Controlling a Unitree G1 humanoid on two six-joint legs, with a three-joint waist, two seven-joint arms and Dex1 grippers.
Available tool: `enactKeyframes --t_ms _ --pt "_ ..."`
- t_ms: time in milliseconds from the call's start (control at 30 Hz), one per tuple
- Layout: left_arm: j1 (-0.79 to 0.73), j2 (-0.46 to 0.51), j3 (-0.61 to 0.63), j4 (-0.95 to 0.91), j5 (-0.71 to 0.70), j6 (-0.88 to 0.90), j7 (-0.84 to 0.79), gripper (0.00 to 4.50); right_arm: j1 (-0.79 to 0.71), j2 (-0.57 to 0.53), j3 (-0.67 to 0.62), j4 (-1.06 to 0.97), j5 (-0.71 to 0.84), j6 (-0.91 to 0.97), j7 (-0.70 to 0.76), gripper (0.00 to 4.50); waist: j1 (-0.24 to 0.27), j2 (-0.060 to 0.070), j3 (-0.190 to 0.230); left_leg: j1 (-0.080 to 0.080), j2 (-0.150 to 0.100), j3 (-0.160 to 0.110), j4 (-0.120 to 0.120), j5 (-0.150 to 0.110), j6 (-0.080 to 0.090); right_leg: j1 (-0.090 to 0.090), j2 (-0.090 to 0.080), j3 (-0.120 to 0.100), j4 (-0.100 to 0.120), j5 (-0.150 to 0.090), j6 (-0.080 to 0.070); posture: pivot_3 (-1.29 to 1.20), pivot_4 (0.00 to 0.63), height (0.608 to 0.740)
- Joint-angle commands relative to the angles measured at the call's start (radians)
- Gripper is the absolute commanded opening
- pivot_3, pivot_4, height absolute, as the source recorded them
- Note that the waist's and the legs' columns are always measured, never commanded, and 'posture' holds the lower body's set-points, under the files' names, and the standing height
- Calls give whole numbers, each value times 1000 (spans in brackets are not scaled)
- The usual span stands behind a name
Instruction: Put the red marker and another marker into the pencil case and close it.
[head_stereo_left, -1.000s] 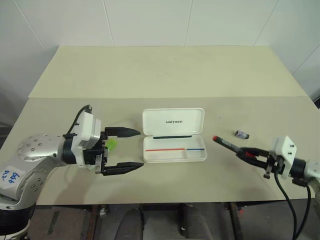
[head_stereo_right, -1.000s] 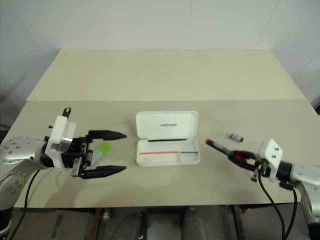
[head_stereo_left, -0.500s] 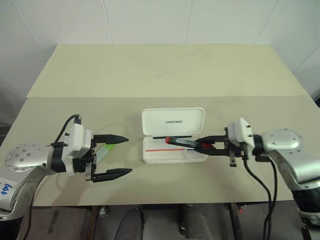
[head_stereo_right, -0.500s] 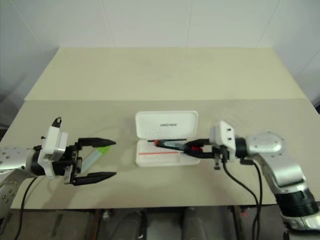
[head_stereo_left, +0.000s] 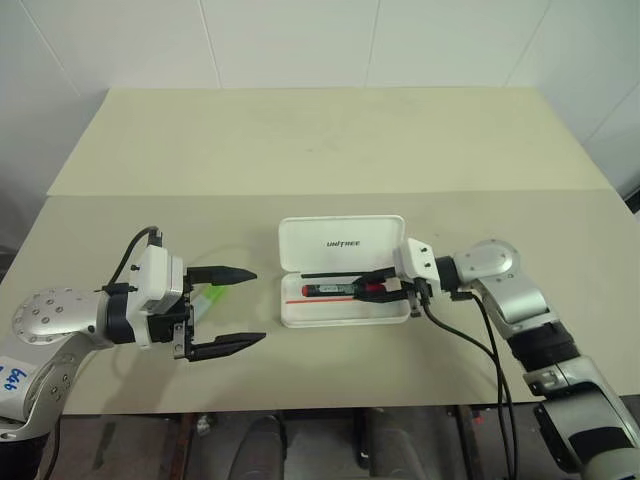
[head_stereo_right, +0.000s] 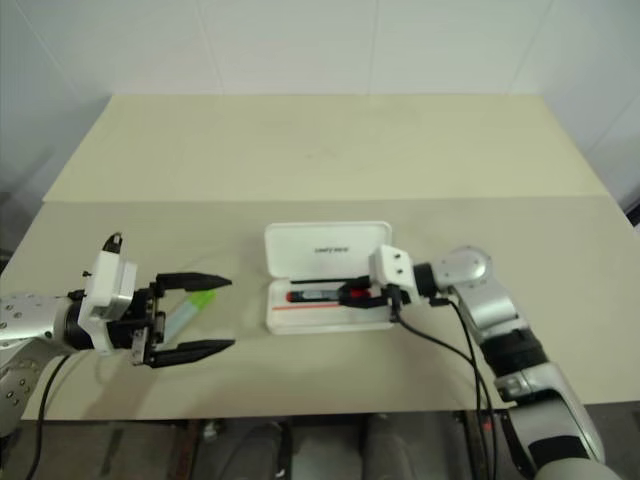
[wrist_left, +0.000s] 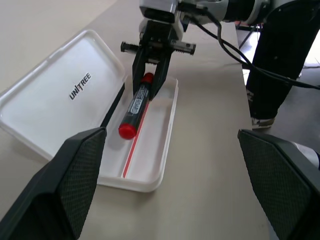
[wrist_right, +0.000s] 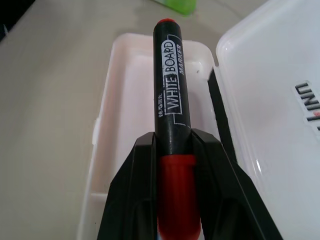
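Right gripper (head_stereo_left: 378, 288) pinches the black, red-ended marker (head_stereo_left: 340, 290) over the glossy white plastic case (head_stereo_left: 342, 243). Left gripper (head_stereo_left: 232, 308) gapes wide at 9 o'clock, half-hiding the green marker (head_stereo_left: 210, 296).

Red marker (wrist_left: 135, 106): black barrel, red ends, white lettering. Pencil case (head_stereo_left: 340, 243): white, dark lettering, red line inside. Other marker (head_stereo_right: 188, 308) looks pale green.

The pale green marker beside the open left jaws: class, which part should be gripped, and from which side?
Grip the green marker across the middle of its stubby barrel, coming from above. It lies flat on the table, so its long sides are free for the left gripper.
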Motion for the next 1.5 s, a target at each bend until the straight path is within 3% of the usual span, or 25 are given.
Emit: enactKeyframes --t_ms 33,267,600,633,800,933,1100,1233,1300,1500 --pt "-2 -6 5 -42 -4 -12 14 4500 -46 21 -7 59 -23 -61 4 617 -2 0 0 0 0 0 0 0 0 0 0 0 0 0 0 0 150 740" --pt "-10 -8 -3 -40 -2 -14 21 4500 -76 58 -13 111 -45 -75 -1 617 -17 0 0 0 0 0 0 0 0 0 0 0 0 5 10 0 150 740" --pt "-42 -13 -27 -17 6 -25 15 4500 -25 49 -40 -33 23 -18 19 4272 -18 0 0 0 1 0 -1 0 -1 0 0 0 1 6 10 0 150 740" --pt "-45 -13 -30 -15 7 -26 14 4500 -13 43 -43 -64 37 0 23 4462 -17 0 0 0 1 0 0 0 -1 0 0 0 1 6 10 0 150 740" --pt "-60 -15 -42 -6 6 -29 11 4500 48 8 -78 -222 104 85 5 4462 -16 0 0 0 1 0 0 -1 -1 0 0 0 0 6 10 0 150 740" --pt "-56 -15 -36 -3 6 -34 9 4500 163 -81 -158 -442 197 209 -24 4462 -11 0 0 0 1 0 0 -1 -3 0 0 0 0 6 10 0 150 740" --pt "28 -38 53 -8 0 -35 64 4500 332 -205 -362 -679 372 368 -91 4462 -11 0 0 0 1 0 0 -3 -4 0 0 0 -1 5 9 0 150 740" --pt "108 -84 153 39 44 -75 130 4500 386 -247 -427 -736 423 393 -103 4462 -19 0 0 1 2 2 0 -3 -3 0 1 2 -2 4 7 0 150 740" --pt "139 -98 190 67 70 -94 150 4500 408 -266 -431 -751 430 393 -85 4462 -16 0 0 2 3 2 0 -3 -3 0 2 2 -2 -3 -7 0 150 740" --pt "252 -130 253 137 125 -154 163 4500 398 -290 -400 -783 432 350 -26 4462 -16 -1 0 2 2 4 4 -2 -2 1 1 3 -2 -2 -7 0 150 740"
